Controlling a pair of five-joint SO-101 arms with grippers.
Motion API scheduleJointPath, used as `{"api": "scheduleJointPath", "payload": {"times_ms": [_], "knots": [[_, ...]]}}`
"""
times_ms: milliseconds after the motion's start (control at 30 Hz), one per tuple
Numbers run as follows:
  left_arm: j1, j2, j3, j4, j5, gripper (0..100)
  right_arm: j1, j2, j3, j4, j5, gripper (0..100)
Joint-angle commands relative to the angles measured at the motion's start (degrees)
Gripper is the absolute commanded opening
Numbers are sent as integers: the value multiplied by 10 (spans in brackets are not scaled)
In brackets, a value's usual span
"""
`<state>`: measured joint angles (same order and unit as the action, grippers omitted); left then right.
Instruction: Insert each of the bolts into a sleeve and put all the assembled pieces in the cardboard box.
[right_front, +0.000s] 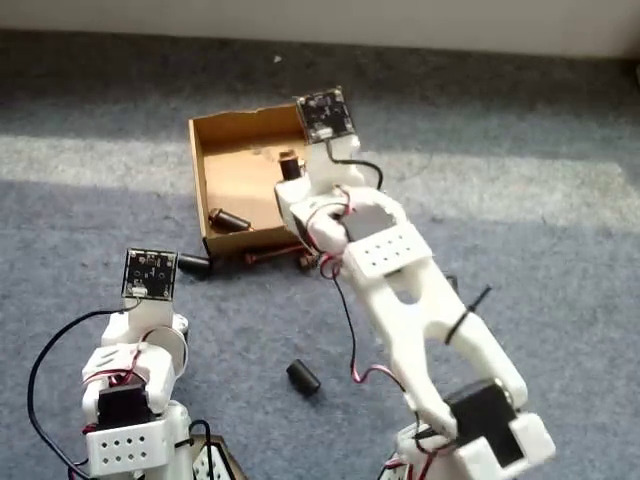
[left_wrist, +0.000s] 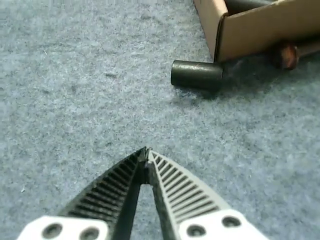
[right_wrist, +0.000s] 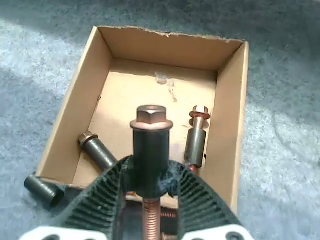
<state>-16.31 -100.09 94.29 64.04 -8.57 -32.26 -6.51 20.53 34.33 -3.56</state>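
The right claw (right_wrist: 150, 172) is clamped on a dark sleeve (right_wrist: 151, 155) with a copper bolt (right_wrist: 151, 117) through it. The bolt's head stands out past the fingertips and its thread shows back between the jaws. The claw hangs over the cardboard box (right_wrist: 170, 35).

Beyond this claw, two finished pieces lie on the box floor. One (right_wrist: 95, 147) lies aslant near one side wall, and the other (right_wrist: 196, 137) lies along the opposite wall.

The left claw (left_wrist: 146, 152) is pressed together tip to tip, low over the grey carpet (left_wrist: 75, 75). Ahead of its tip a loose sleeve (left_wrist: 196, 75) lies on its side just beside the box's corner. A loose bolt (left_wrist: 285, 55) shows its head a little farther along the wall. Another sleeve (right_front: 303, 377) lies on the carpet between the arms, well behind both claws.
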Motion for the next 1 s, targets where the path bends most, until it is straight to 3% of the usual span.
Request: {"api": "scheduleJointPath", "payload": {"times_ms": [0,133,333,733,967], "knots": [[-5,-3,-2,-11,-6,7,17,97,-148,-17,4,10],[-5,-3,-2,-11,-7,7,35,182,-243,-6,13,38],[-5,-3,-2,-11,-7,7,32,199,-316,159,35,228],[-5,-3,-2,-11,-7,7,22,141,-398,495,36,235],[-5,-3,-2,-11,-7,7,-29,90,-396,637,36,235]]}}
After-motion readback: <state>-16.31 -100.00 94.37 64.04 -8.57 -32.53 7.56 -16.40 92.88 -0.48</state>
